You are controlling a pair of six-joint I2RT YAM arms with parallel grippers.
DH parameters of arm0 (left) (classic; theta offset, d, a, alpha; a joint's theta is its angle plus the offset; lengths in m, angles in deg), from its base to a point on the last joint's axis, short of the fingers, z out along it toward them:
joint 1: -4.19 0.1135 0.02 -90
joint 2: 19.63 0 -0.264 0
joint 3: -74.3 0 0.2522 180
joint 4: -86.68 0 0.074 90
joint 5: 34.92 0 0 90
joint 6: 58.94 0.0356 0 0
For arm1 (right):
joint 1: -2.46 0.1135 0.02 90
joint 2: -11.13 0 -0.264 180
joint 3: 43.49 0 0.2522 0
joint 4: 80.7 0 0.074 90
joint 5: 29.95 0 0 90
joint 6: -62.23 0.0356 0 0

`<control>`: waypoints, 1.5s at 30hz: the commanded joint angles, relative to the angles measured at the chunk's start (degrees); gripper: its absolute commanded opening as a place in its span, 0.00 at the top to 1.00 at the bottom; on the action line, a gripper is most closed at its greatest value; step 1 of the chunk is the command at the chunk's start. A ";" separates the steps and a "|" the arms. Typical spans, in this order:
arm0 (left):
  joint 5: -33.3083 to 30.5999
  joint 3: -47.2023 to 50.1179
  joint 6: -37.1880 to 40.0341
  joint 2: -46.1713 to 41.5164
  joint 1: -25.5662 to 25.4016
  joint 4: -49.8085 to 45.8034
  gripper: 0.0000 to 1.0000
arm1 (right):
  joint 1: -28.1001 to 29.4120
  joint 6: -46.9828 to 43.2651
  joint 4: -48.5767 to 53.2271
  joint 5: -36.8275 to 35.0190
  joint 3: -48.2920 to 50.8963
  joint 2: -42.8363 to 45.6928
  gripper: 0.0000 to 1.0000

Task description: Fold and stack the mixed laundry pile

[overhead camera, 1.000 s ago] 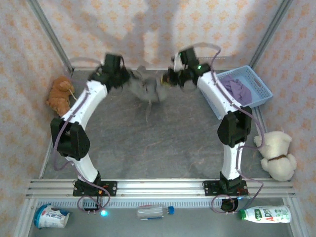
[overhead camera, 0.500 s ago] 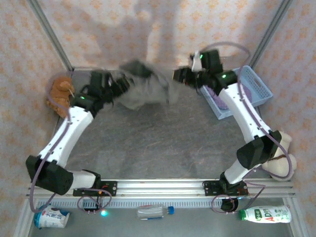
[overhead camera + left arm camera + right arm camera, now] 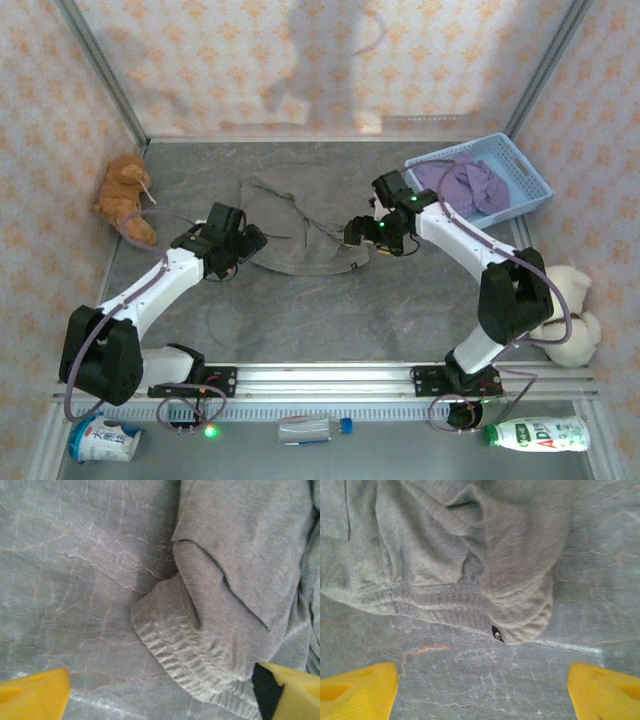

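Big green letters "AD" on the label of the white bottle [image 3: 540, 434], lying on its side at the near right corner, in front of the metal rail. More green marks right after those two letters, too small to read. Blue and red print on the white tub [image 3: 103, 440], lying at the near left corner, too blurry to make out as words. On the little clear bottle [image 3: 313, 429] with the blue cap, between those two, any print too small to tell.

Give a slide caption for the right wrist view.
Right fingers open above the ribbed edge of the grey garment on the table.
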 commanded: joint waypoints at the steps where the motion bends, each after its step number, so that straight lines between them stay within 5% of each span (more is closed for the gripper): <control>1: 1.23 4.15 -1.38 1.77 0.12 11.47 0.13 | -0.41 -2.34 -4.14 1.28 2.00 -2.86 0.15; 10: 1.97 2.05 3.35 13.80 0.17 23.55 0.39 | -0.41 -3.93 -6.50 1.94 -1.76 -11.70 0.33; 13: 2.20 -0.43 3.78 18.45 0.12 23.68 0.60 | -0.35 -3.82 -5.49 -0.48 -2.80 -13.05 0.65; 16: 1.37 -3.13 4.54 20.45 0.20 20.84 0.94 | -0.74 -3.13 -5.33 -2.72 -3.83 -12.49 0.97; 17: 0.90 -4.03 4.95 20.15 0.21 19.82 1.00 | -0.99 -2.87 -5.02 -3.57 -4.69 -12.47 1.00; 26: 0.97 -19.12 9.58 11.29 1.65 5.28 1.00 | -4.45 0.57 -1.56 0.49 -24.25 -13.60 1.00; 38: -1.16 -60.38 16.80 6.09 5.52 -8.95 1.00 | -5.34 -1.75 17.86 7.83 -79.26 -24.86 1.00; 45: -0.89 -64.02 16.37 2.38 5.44 -6.66 1.00 | -6.23 -1.50 18.52 11.49 -71.74 -12.95 1.00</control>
